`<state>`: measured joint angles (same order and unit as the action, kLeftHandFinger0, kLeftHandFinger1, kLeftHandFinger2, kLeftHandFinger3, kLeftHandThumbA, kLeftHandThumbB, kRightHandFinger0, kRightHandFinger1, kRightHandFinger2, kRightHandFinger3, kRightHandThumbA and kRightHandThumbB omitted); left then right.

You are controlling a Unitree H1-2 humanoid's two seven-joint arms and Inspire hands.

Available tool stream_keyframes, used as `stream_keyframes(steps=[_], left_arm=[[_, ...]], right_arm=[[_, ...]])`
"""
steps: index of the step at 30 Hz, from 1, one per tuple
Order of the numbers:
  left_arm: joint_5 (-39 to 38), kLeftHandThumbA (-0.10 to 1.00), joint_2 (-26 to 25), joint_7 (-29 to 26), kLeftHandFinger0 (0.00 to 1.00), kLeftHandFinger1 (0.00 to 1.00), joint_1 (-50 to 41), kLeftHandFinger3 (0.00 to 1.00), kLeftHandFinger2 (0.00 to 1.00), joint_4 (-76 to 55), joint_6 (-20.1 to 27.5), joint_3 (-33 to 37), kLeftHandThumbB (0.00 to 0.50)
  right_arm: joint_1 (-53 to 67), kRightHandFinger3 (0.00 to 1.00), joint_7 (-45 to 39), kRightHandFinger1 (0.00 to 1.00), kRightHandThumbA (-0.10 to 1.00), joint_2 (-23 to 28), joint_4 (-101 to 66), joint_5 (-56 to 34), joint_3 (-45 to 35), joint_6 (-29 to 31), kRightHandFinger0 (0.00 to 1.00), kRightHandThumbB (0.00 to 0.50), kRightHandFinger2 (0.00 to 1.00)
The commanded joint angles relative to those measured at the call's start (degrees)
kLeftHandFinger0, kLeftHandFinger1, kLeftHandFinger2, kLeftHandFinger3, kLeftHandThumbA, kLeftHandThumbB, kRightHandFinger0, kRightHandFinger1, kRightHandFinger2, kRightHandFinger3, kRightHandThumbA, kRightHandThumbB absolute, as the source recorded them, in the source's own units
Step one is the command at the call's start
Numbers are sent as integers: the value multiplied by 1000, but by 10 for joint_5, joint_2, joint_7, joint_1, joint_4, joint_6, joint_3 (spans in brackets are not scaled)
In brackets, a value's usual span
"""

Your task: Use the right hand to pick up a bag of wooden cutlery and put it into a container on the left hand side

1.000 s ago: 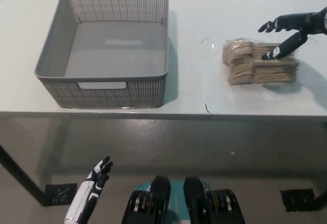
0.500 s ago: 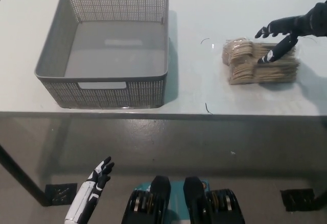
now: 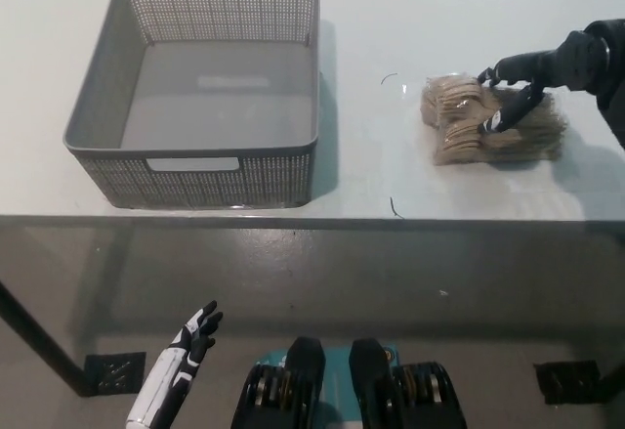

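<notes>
On the white table (image 3: 391,19), right hand (image 3: 542,69) meets the bag of wooden cutlery (image 3: 457,134), grasp unclear; left hand (image 3: 191,344) hangs low, splayed, empty.

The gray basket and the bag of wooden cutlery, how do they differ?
The gray basket is large, perforated and empty; the bag of wooden cutlery is small, clear and packed full. The basket sits untouched at the left; the bag lies at the right, with the black right hand on it. Both rest on the white table. The white left hand hangs below.
</notes>
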<state>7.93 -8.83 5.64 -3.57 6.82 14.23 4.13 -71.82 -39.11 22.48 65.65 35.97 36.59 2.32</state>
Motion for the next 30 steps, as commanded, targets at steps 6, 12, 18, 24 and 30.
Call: stream_keyframes(steps=[6,12,18,24,30], left_arm=[[-9,1000,-13,9,1000,1000,4,1000,1000,-21,7,-1,156],[-14,1000,-14,12,1000,1000,7,1000,1000,-17,10,1,176],[-14,1000,-15,12,1000,1000,20,1000,1000,-17,6,-2,171],[-15,1000,-18,12,1000,1000,24,1000,1000,-19,2,-4,175],[-14,1000,-19,11,1000,1000,29,1000,1000,-17,3,-4,171]], right_arm=[[7,1000,63,1000,597,-43,96,28,28,42,1000,500,1000],[29,1000,71,1000,574,-44,121,20,27,41,1000,500,1000],[26,1000,58,1000,457,-49,140,33,43,45,1000,500,1000],[48,364,242,76,-100,-35,121,9,11,78,11,90,235],[47,927,319,453,-100,-23,118,-19,-40,125,2,131,832]])
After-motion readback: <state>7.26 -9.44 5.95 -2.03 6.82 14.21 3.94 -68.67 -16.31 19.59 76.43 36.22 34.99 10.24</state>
